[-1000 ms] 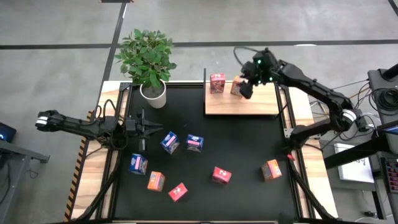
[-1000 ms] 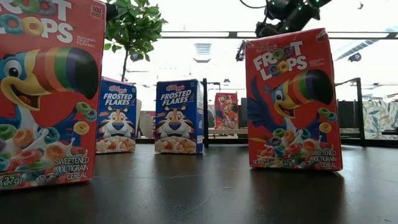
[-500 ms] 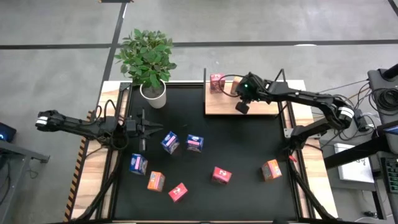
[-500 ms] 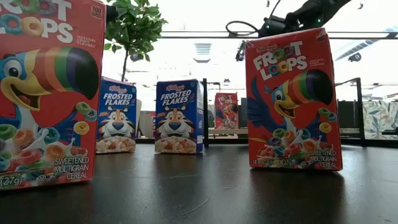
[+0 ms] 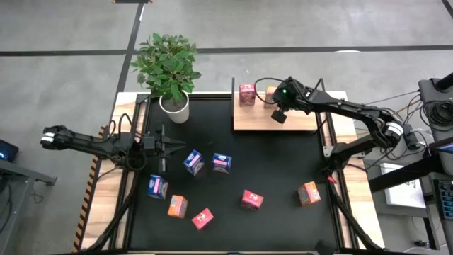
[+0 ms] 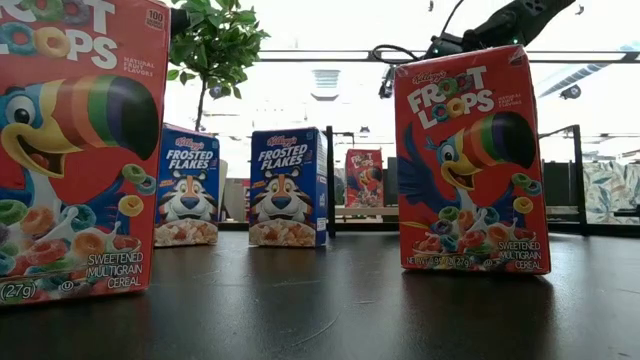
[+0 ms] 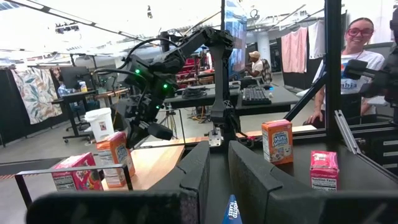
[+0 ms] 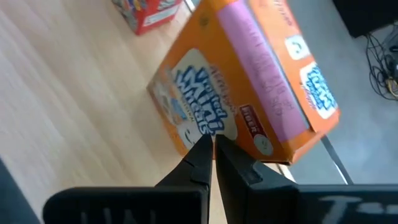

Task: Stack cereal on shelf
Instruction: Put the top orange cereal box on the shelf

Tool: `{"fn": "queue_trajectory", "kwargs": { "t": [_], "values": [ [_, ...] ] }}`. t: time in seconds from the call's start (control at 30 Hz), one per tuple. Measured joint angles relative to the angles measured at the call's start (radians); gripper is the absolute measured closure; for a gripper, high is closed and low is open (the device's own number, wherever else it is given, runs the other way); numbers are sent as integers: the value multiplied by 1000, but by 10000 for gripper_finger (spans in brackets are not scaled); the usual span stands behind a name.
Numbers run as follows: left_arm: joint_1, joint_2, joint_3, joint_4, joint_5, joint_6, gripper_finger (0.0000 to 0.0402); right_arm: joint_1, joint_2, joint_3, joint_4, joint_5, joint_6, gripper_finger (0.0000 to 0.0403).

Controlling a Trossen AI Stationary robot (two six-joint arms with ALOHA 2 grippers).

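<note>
Hovering over the shelf (image 5: 283, 122), the right gripper (image 8: 211, 146) has its 2 fingers pressed together with nothing between them. Just beyond its tips stands an orange cereal box (image 8: 249, 81), resting on the light wood, and a red box (image 5: 246, 93) sits near that one, farther along the board. Well apart from this gripper, the left gripper (image 7: 214, 171) waits open and empty above the black table (image 5: 283, 170), where 7 more boxes lie scattered.

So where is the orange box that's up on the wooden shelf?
Seen from above, the orange box stands at the shelf's far edge, just right of a red box, with the right gripper beside it.
</note>
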State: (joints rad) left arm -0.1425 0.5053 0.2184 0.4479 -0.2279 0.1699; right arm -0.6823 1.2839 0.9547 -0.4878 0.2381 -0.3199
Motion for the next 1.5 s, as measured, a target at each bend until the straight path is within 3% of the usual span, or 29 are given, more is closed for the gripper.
{"fn": "queue_trajectory", "kwargs": {
  "t": [0.13,0.3,0.4,0.77,1.5],
  "values": [
    [0,0,0,0,0,0,357,-4,0,0,0,-12,6,394],
    [0,0,0,0,0,0,357,-3,3,-15,10,-174,56,394],
    [0,0,0,0,0,0,357,-2,18,-37,67,-186,85,394],
    [0,1,0,-2,0,0,357,-6,106,-59,248,-67,73,394],
    [0,2,0,-7,0,0,357,-8,87,-59,179,32,3,394]
  ]
}}
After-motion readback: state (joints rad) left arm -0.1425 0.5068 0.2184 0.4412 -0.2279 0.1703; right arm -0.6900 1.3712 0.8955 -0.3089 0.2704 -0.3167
